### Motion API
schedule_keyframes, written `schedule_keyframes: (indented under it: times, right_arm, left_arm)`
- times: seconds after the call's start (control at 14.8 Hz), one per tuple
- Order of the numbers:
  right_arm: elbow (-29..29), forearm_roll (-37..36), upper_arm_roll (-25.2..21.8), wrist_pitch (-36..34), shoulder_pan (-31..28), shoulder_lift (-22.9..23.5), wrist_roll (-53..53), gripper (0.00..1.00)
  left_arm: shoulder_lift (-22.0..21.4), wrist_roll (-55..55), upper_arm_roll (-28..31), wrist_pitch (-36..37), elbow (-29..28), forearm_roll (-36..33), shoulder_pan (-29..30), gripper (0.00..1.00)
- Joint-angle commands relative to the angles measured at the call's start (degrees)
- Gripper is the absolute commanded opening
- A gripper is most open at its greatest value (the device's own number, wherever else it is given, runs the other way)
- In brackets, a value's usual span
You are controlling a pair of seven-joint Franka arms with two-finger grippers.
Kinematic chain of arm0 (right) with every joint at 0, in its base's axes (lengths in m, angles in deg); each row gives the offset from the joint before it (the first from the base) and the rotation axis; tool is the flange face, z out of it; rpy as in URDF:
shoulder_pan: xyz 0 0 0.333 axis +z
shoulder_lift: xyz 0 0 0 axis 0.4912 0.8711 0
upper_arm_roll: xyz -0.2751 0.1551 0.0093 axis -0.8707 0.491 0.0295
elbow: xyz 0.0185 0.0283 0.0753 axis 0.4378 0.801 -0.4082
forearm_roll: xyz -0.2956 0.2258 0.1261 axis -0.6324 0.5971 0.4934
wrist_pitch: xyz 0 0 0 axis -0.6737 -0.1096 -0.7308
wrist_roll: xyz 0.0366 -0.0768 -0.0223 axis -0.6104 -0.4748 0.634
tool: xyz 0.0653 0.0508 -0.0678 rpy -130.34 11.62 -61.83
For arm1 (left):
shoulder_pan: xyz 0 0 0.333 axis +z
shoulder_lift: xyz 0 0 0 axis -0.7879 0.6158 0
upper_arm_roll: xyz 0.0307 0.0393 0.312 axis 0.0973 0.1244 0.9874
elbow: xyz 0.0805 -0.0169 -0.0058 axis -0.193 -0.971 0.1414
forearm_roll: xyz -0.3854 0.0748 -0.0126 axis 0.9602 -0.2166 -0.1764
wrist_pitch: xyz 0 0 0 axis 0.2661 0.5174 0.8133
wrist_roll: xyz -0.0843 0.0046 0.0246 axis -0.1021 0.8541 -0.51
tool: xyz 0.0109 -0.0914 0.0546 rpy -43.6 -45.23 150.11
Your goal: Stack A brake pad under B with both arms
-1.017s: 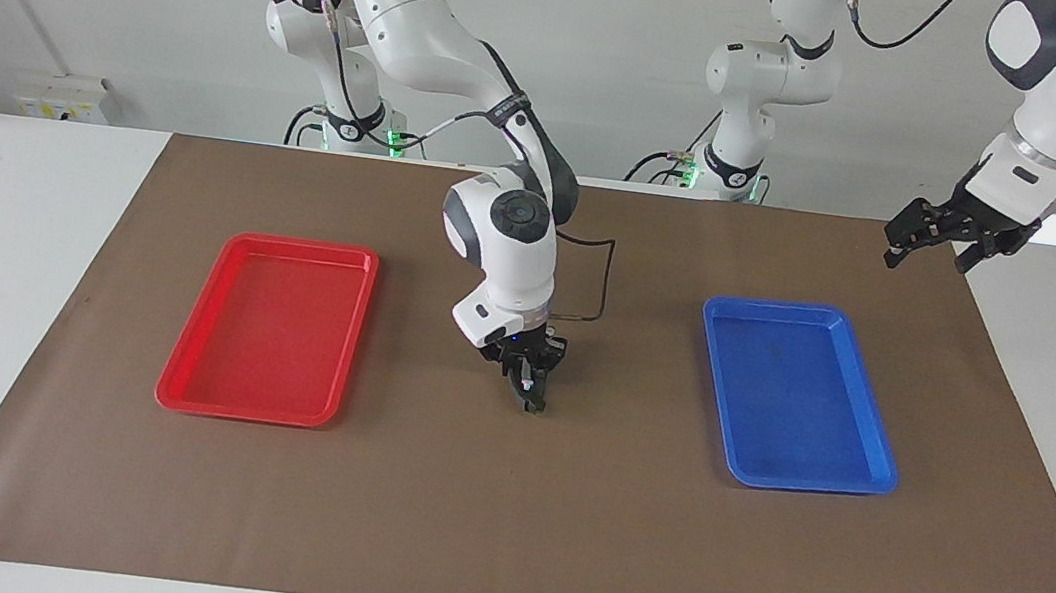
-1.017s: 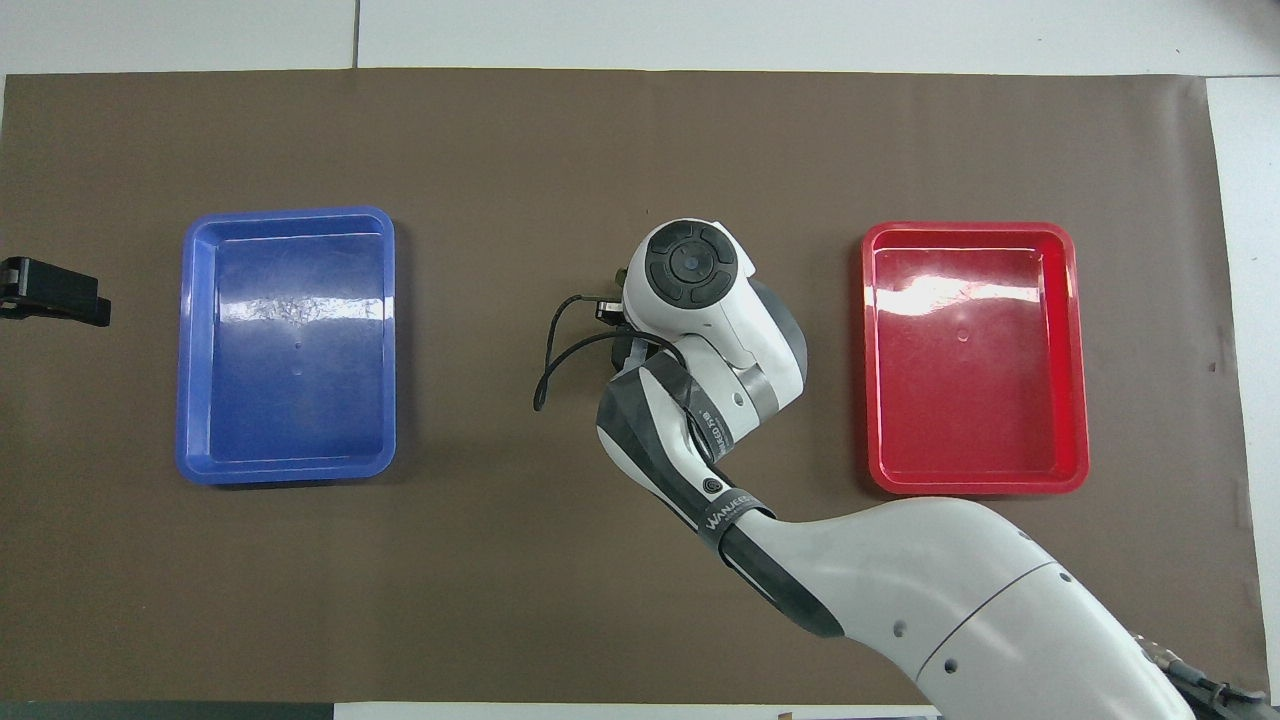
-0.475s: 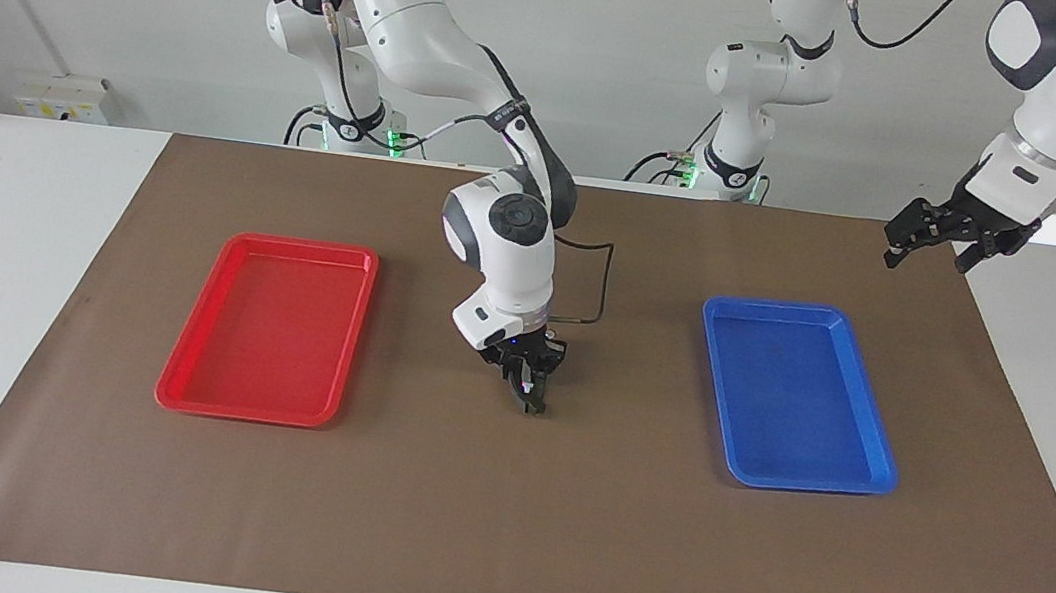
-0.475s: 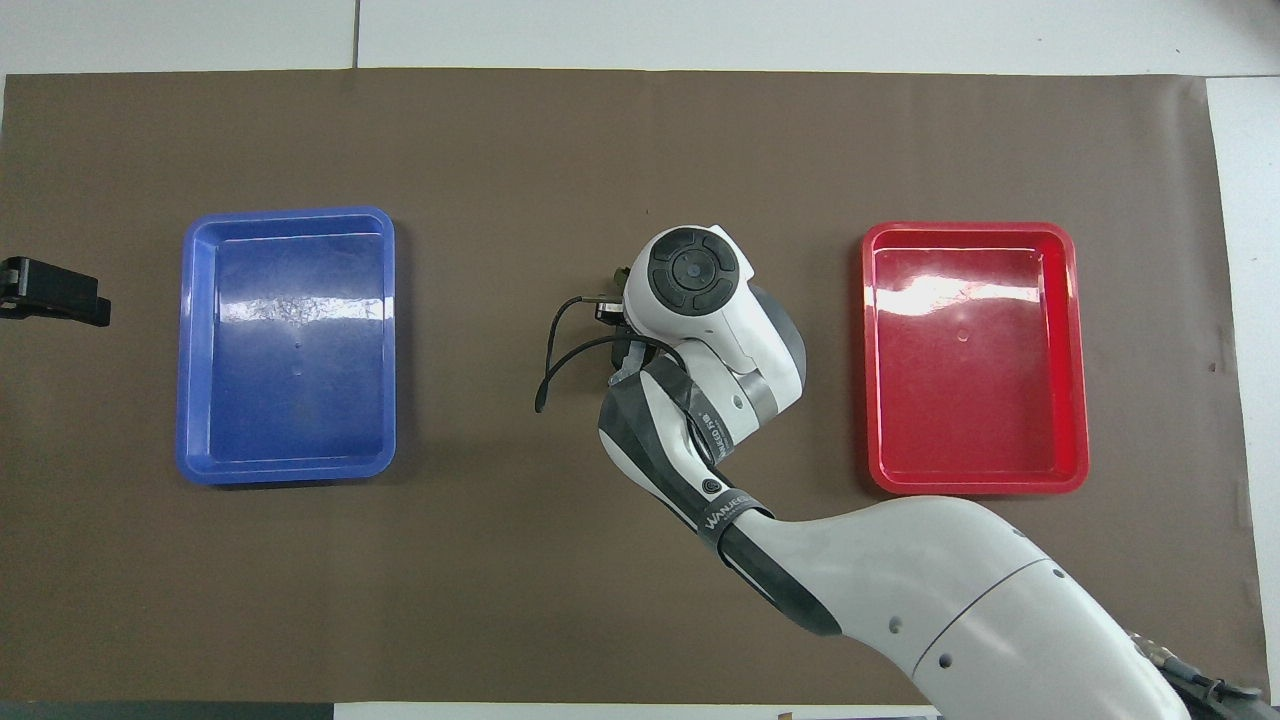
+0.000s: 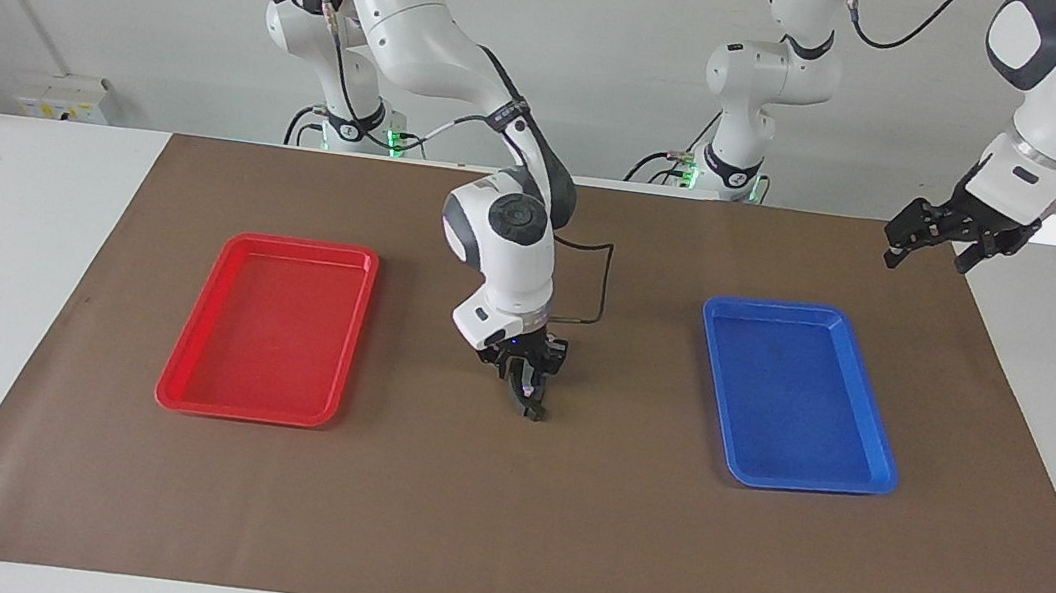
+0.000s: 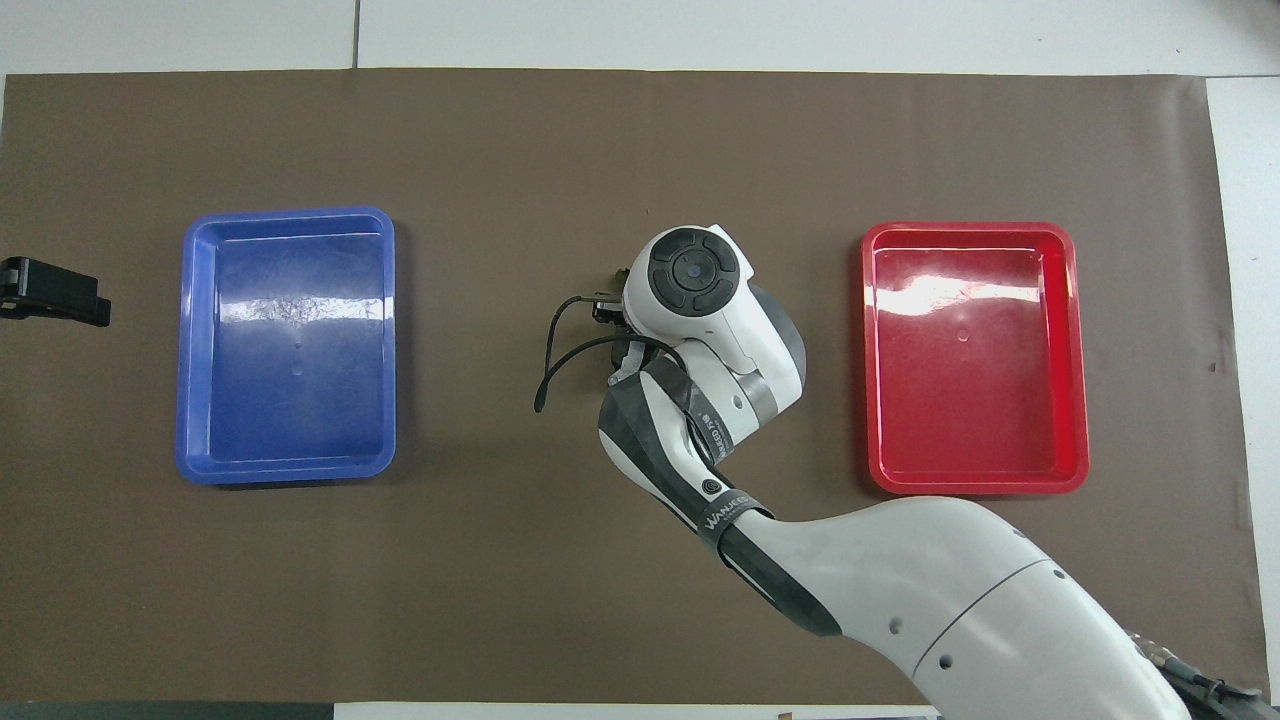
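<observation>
My right gripper (image 5: 527, 399) hangs straight down at the middle of the brown mat (image 5: 499, 535), between the two trays, its tip at the mat's surface. A small dark piece (image 5: 533, 413) shows at that tip; I cannot tell whether it is the A brake pad. In the overhead view the right arm's wrist (image 6: 692, 272) covers the gripper and the spot under it. B is out of view. My left gripper (image 5: 932, 245) waits raised and open, holding nothing, over the mat's edge at the left arm's end, where the overhead view shows the left gripper (image 6: 55, 300) too.
A red tray (image 5: 278, 244) with nothing in it lies toward the right arm's end, and a blue tray (image 5: 774, 307), equally bare, toward the left arm's end. A black cable (image 5: 602, 285) loops off the right wrist.
The right wrist has shifted very slightly over the same spot. The left arm has not moved.
</observation>
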Motion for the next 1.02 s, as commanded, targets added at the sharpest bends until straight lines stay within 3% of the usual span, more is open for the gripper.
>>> schedule_keyframes:
  times: [0.0, 0.34, 0.95]
  right_arm:
    - [-0.22, -1.07, 0.24, -0.96, -0.37, -1.22, -0.94, 0.99]
    - [1.18, -4.67, -0.21, -4.55, -7.11, -9.29, 0.64, 0.99]
    - [1.27, -3.71, 0.06, -23.09, -22.25, -22.75, 16.37, 0.99]
  left_arm:
    - [-0.68, -0.07, 0.11, -0.93, -0.86, -0.82, 0.02, 1.00]
    - [-0.68, -0.07, 0.11, -0.93, -0.86, -0.82, 0.02, 1.00]
    - [-0.68, -0.07, 0.02, -0.93, -0.86, -0.82, 0.02, 1.00]
